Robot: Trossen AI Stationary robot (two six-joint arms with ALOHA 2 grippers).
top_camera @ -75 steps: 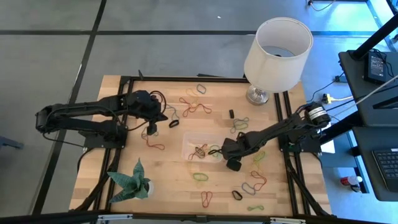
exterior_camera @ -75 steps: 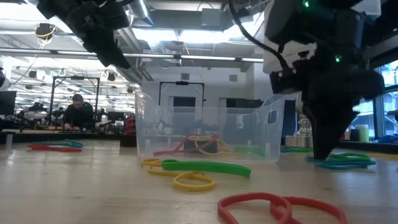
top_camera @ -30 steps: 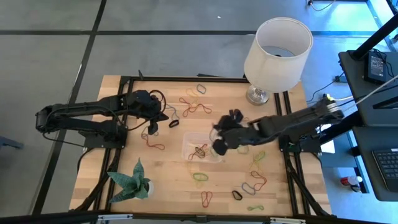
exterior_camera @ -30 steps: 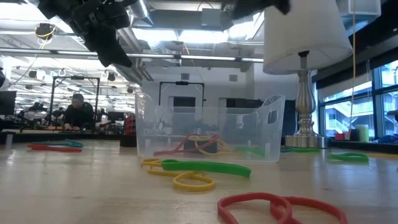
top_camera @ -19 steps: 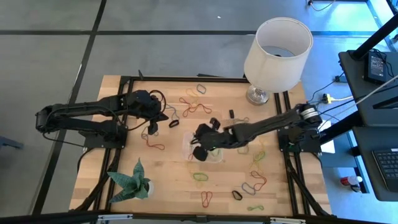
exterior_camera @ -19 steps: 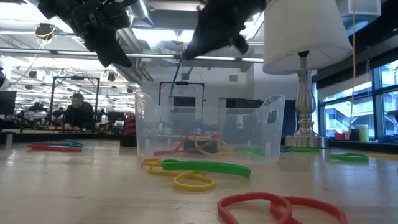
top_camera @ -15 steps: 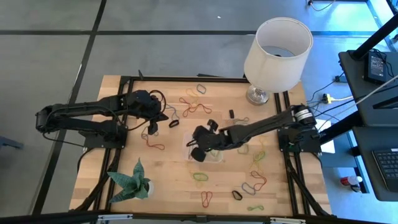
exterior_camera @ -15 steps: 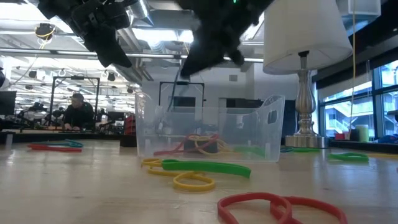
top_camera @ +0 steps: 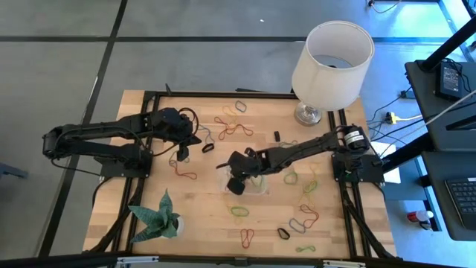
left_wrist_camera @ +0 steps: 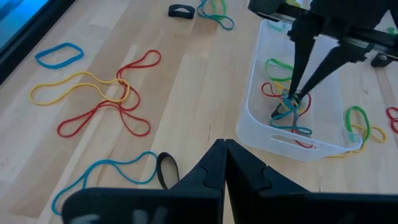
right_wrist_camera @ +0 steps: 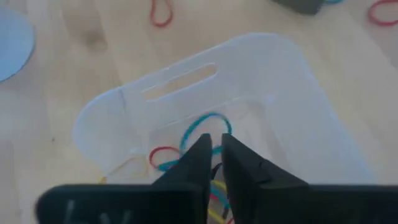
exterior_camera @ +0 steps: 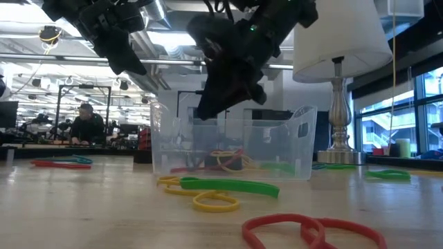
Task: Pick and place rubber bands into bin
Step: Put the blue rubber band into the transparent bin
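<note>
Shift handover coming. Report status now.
Right tool inside the bin, barely parted over the blue rubber band. Left tool shut, empty, parked left of it. Nothing obstructing.

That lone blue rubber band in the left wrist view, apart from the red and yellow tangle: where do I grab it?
Probably best from straight above: the blue rubber band lies flat on the table, offering no edge from the side. Straddle the middle of one long strand, one tip inside the loop. It sits clear of the tangle.

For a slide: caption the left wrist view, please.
Right gripper has released a blue rubber band into the clear bin; more rubber bands lie on the table.
</note>
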